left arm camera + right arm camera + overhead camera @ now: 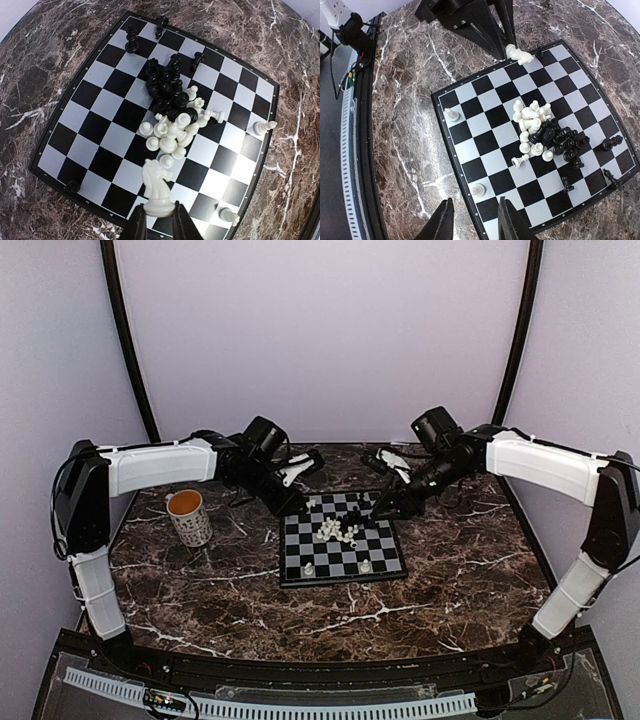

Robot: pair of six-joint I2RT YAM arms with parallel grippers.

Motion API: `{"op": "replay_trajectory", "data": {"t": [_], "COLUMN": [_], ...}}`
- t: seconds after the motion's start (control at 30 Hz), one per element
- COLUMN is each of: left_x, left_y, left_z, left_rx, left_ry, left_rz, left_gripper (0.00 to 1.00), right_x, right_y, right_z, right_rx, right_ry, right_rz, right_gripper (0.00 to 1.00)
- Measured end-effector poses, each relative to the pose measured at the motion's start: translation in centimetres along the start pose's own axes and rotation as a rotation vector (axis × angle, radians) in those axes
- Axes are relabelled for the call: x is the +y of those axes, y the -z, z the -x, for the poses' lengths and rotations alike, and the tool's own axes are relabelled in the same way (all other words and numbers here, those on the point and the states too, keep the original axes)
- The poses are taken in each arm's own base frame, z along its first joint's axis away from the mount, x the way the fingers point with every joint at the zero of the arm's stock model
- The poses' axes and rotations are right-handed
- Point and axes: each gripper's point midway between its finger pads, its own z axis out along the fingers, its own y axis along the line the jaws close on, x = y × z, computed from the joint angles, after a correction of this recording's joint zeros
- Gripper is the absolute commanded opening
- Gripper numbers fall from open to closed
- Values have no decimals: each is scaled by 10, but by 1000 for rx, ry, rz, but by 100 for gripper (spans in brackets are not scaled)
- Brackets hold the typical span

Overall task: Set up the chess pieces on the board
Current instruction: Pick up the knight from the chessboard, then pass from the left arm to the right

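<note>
Marble tabletop [440, 570]: mug [188, 517] left of board [330, 562]; left tool [159, 217] clamps white knight [157, 185]; right tool [472, 215] agape, empty

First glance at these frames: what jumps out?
A jumbled heap of tiny white and black chess pieces sits at the centre of the black-and-grey checked board. The left gripper pinches a white knight over the board's edge. A patterned mug with orange interior stands left of it.

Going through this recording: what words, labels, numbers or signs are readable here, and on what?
No text is legible.
mug: dark marks on its side, too small to read.
board: tiny pale marks along its border, too blurred to read.
</note>
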Motion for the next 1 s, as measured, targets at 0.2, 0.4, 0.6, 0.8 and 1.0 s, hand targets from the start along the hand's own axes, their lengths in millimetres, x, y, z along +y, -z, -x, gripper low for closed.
{"op": "replay_trajectory", "data": {"t": [0.2, 0.4, 0.6, 0.8, 1.0], "left_x": [-16, -38, -59, -71, -76], "left_y": [14, 28, 34, 34, 35], "left_z": [14, 36, 45, 48, 51], "left_rx": [-87, -167, -197, -204, -214], "left_ry": [15, 0, -21, -32, -34], "left_rz": [-63, -117, -157, -184, -199], "left_gripper": [18, 19, 19, 19, 19], "right_x": [-4, -1, 4, 7, 5], "right_y": [-9, -33, -37, -30, -29], "right_z": [31, 38, 50, 66, 72], "right_rx": [-80, -91, -120, -158, -174], "right_ry": [-174, -392, -531, -560, -581], "right_rz": [137, 345, 470, 526, 540], "right_gripper": [41, 46, 47, 45, 41]}}
